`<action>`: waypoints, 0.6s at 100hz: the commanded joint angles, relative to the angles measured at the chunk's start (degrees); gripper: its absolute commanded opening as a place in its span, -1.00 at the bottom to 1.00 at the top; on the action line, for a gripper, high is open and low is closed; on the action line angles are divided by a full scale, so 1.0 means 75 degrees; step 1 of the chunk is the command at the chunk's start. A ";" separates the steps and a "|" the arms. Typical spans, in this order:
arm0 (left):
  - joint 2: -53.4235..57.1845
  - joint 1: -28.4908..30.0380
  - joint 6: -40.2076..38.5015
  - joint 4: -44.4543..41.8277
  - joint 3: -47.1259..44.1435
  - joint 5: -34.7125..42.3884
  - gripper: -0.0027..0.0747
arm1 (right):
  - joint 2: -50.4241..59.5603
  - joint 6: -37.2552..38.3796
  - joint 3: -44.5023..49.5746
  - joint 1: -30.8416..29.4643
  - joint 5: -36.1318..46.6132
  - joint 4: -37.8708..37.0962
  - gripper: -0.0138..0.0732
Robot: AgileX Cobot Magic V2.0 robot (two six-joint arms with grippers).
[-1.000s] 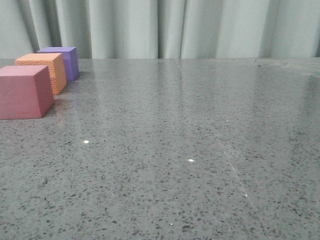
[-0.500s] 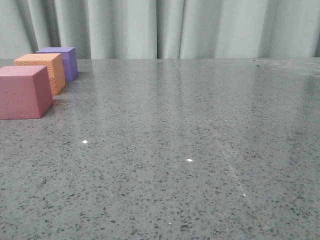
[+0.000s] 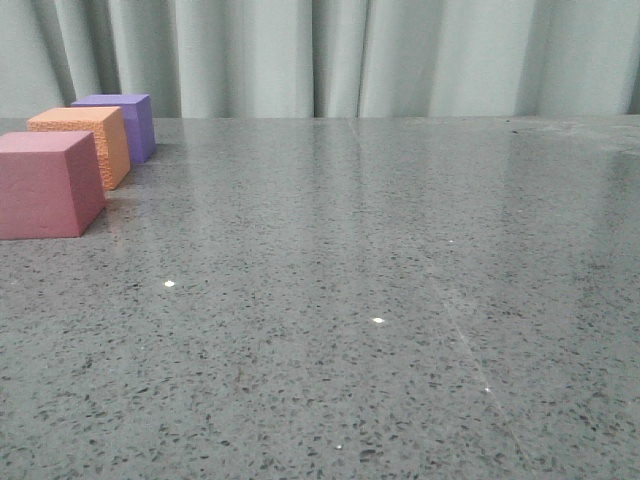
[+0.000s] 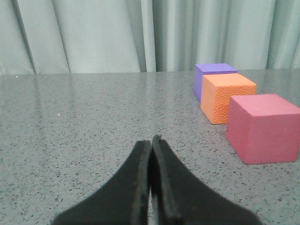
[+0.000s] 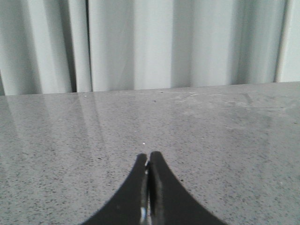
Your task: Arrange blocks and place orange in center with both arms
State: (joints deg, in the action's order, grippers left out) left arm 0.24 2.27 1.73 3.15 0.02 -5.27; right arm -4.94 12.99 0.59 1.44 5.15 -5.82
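Three cubes stand in a row at the far left of the grey speckled table [image 3: 380, 260]: the pink-red cube [image 3: 45, 185] nearest, the orange cube [image 3: 85, 142] in the middle, the purple cube [image 3: 125, 122] farthest. All three also show in the left wrist view: pink-red cube [image 4: 265, 127], orange cube [image 4: 227, 96], purple cube [image 4: 213, 74]. My left gripper [image 4: 151, 140] is shut and empty, low over the table, apart from the cubes. My right gripper [image 5: 148, 157] is shut and empty over bare table; no cube shows in its view. Neither arm shows in the front view.
A pale grey-green curtain [image 3: 330, 55] hangs behind the table's far edge. A faint scratch line [image 3: 465, 340] runs across the tabletop at the front right.
The cubes have shifted very slightly left in the front view. So have the table's specks and the curtain folds: the whole view has moved.
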 commanded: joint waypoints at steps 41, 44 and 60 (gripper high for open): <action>0.0266 0.0012 -0.0050 0.0066 -0.0165 0.0553 -0.98 | 0.0942 -0.0332 0.0095 -0.0303 -0.0402 0.0037 -0.96; 0.0266 0.0012 -0.0050 0.0066 -0.0165 0.0553 -0.98 | 0.0942 -0.0353 0.0095 -0.0303 -0.0473 0.0031 -0.96; 0.0266 0.0012 -0.0050 0.0066 -0.0165 0.0553 -0.98 | 0.0942 -0.0381 0.0095 -0.0303 -0.0858 0.0031 -0.96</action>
State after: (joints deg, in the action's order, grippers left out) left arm 0.24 2.27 1.73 3.15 0.02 -5.27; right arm 0.60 10.96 1.62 -0.35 -3.90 -5.47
